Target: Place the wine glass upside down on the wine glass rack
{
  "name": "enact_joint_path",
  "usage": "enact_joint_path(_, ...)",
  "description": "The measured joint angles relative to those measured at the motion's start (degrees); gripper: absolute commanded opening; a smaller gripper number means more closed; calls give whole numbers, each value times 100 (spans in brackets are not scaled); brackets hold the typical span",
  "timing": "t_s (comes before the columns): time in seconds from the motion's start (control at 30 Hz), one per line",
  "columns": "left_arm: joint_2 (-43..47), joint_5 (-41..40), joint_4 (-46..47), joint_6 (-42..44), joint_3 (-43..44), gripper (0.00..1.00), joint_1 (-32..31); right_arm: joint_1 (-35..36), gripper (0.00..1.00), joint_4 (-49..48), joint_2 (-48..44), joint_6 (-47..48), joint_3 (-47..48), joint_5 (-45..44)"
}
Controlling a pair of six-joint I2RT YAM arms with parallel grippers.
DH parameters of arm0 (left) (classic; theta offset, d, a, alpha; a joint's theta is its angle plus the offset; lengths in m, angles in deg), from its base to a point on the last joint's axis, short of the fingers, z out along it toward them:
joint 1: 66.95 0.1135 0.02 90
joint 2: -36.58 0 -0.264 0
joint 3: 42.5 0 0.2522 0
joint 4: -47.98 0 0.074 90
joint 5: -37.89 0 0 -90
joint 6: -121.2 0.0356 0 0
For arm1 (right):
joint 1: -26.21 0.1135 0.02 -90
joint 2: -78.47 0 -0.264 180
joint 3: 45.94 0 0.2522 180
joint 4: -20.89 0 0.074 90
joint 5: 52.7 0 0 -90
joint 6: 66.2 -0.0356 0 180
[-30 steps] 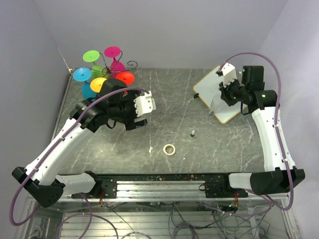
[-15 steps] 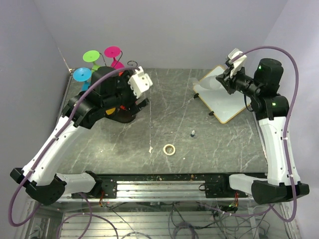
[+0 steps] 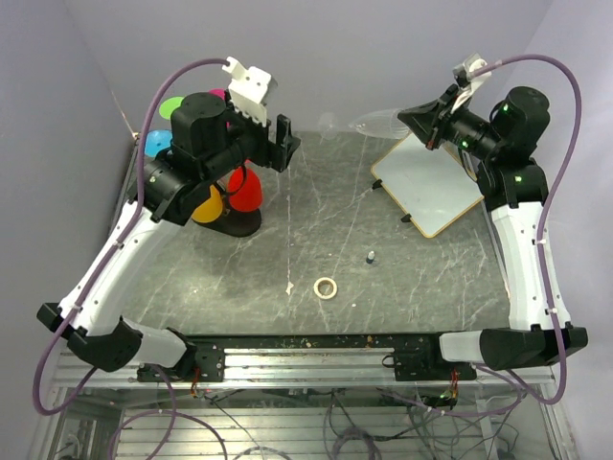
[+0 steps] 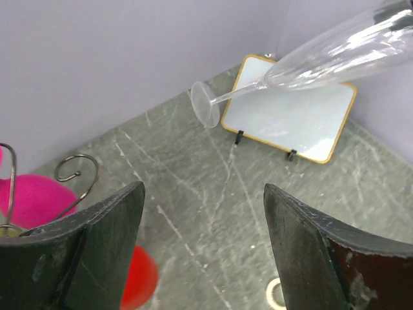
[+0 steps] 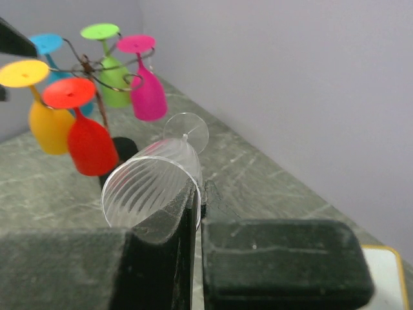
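A clear wine glass [image 5: 155, 184] lies almost level in the air, and my right gripper [image 5: 201, 194] is shut on the wall at its rim. Its foot [image 5: 187, 132] points left toward the wine glass rack [image 5: 87, 64], a dark wire tree on a black base [image 3: 235, 222]. In the top view the glass [image 3: 378, 123] shows faintly, left of the right gripper [image 3: 404, 115]. My left gripper [image 3: 273, 144] stands open and empty beside the rack, raised over the table. The left wrist view has the glass [image 4: 335, 51] above and far beyond the open fingers [image 4: 116, 219].
Red [image 3: 244, 187], yellow [image 3: 206, 204], green [image 3: 170, 107], blue [image 3: 155, 144] and pink [image 5: 147, 90] glasses hang upside down on the rack. A wood-framed white board [image 3: 431, 187] rests at the right. A tape ring [image 3: 327, 287] and a small dark object [image 3: 370, 256] lie mid-table.
The right arm has lifted the glass off the board area and swung it up and left. The left arm has risen and pulled back beside the rack, its jaws narrowing slightly.
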Motion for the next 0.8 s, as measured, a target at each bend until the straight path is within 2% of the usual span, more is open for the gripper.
enact_joint_path(0.17,-273,223,149,-1027,35,74,343,0,0,-391,63,-732,85,452)
enact_joint_path(0.37,-437,809,450,-2037,-114,72,942,0,0,-702,61,-1290,83,960)
enact_joint_path(0.53,-442,1211,684,-2426,-278,67,955,0,0,-791,59,-1519,83,1226)
enact_joint_path(0.8,-542,1821,866,-2802,-533,55,1097,0,0,-1025,57,-1810,68,1467)
